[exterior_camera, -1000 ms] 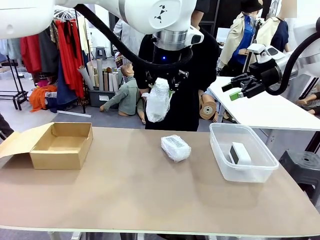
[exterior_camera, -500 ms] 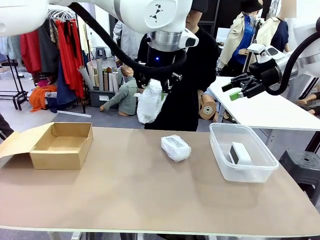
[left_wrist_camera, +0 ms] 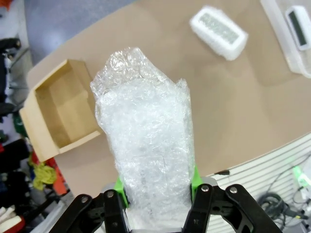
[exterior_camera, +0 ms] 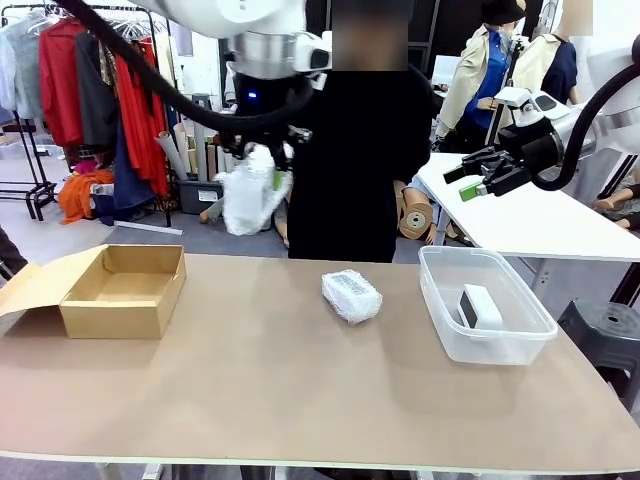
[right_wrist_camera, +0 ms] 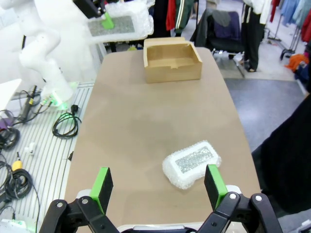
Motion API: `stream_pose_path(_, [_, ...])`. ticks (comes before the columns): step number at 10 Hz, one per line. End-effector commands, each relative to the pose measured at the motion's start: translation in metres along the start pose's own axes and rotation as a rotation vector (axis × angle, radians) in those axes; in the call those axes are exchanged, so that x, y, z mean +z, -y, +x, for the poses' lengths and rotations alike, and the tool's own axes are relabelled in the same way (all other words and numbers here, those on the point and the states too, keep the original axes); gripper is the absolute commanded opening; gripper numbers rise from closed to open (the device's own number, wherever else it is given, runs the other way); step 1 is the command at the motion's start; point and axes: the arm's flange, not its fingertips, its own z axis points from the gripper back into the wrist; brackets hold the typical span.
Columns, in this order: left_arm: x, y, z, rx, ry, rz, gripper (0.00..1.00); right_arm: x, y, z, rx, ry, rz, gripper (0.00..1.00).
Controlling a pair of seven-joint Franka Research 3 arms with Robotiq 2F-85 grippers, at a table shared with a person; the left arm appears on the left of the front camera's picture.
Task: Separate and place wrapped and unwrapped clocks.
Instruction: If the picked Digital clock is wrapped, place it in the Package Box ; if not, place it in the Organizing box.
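Leftward from centre has swung the left gripper point(exterior_camera: 257, 160) — pinching the long wrapped clock point(exterior_camera: 243, 200) — toward upper left; right gripper point(exterior_camera: 465, 182) stands spread, upper right.

Robot lab with clothes rack point(exterior_camera: 135, 110), cables point(right_wrist_camera: 65, 124)

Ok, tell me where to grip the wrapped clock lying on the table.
Probably from straight above, closing across the narrow width of the squat wrapped clock at its middle. It lies flat on the table, longer one way, with both long flanks free.
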Motion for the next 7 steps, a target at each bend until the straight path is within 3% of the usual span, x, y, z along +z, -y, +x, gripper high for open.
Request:
stream_pose_path(1, [-0.012,-0.042,-0.031,0.053,0.035,-0.012,0.0,0.001,0.0,0.001,0.003,-0.003,-0.003,1.0])
stream_pose_path(7, [-0.063,-0.132,-0.051,0.359,0.083,0.18,0.0,0.001,0.0,0.001,0.003,-0.003,-0.003,1.0])
